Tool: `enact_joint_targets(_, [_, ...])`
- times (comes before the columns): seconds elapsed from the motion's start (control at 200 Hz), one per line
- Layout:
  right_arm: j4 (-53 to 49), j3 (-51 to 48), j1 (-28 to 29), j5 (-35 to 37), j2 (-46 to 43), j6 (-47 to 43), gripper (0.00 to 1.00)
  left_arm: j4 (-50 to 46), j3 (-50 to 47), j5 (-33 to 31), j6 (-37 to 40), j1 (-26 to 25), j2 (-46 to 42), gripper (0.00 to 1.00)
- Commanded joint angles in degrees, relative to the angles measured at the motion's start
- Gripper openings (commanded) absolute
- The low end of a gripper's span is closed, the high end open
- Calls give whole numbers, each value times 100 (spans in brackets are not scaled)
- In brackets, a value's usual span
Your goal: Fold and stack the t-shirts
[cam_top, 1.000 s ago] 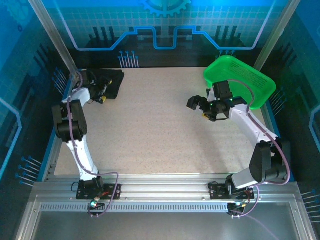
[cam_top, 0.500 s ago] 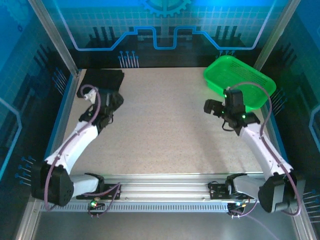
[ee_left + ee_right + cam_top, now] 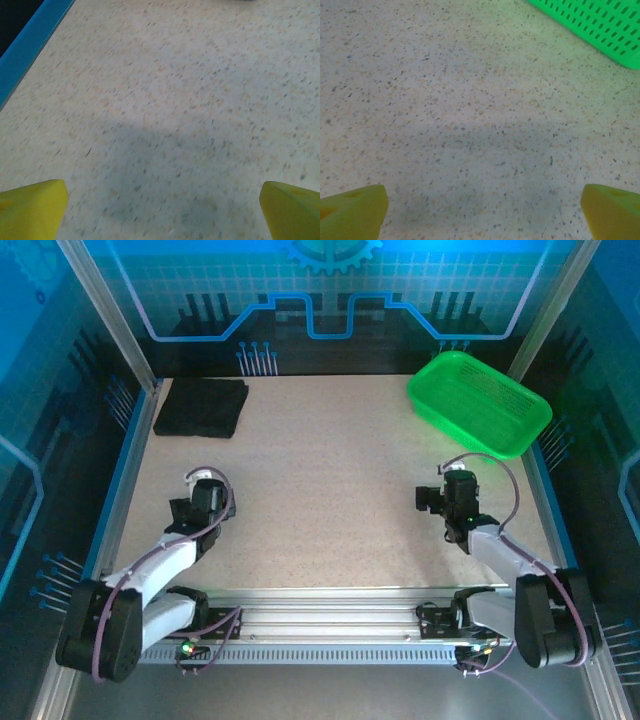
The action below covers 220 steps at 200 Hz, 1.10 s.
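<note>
- My left pincer (image 3: 162,205): yellow tips spread wide with nothing between them, over bare table (image 3: 330,490) near its left edge.
- My right pincer (image 3: 482,207): likewise wide and empty, near the green basket (image 3: 480,405).
- The t-shirts (image 3: 202,407): a folded black pile at the far-left corner, well apart from both pincers.

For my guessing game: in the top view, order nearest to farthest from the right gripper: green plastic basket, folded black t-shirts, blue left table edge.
From the right gripper:
1. Green plastic basket, far right.
2. Folded black t-shirts, far left corner.
3. Blue table edge, leftmost.
</note>
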Motion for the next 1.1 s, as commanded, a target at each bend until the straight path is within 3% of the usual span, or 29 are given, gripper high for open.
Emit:
enact_joint_targets(0.0, [1255, 113, -298, -383, 329, -295, 100, 1439, 159, 580, 400, 304, 474, 99])
enact_joint_targets(0.205, [1949, 514, -769, -967, 1194, -226, 99, 3130, 144, 994, 105, 873, 1276, 99])
enact_joint_targets(0.295, [1669, 865, -830, -1186, 1511, -139, 100, 3860, 137, 1078, -93, 1024, 1761, 99])
enact_joint_targets(0.435, [1932, 908, -667, -1196, 1769, -235, 100, 3818, 258, 1140, 105, 905, 1908, 99])
enact_joint_targets(0.505, [2057, 901, -540, -1305, 1860, -452, 100, 4691, -69, 1345, 415, 764, 2034, 99])
enact_joint_targets(0.675, [2589, 590, -352, -1394, 1834, -715, 100, 5801, -641, 1781, 590, 730, 2195, 99])
enact_joint_targets(0.74, [2867, 433, -289, -1328, 1816, -755, 100, 6967, -817, 1698, 705, 731, 2790, 99])
enact_joint_targets(0.835, [3937, -26, -267, -1145, 2013, -758, 100, 5696, -488, 1721, 570, 730, 2416, 99])
enact_joint_targets(0.92, [3735, 23, -191, -1134, 1967, -809, 100, 4966, -48, 1778, 587, 752, 2485, 99])
enact_joint_targets(1.095, [3527, 113, -293, -1294, 1966, -740, 100, 5112, -79, 1775, 614, 747, 2521, 99])
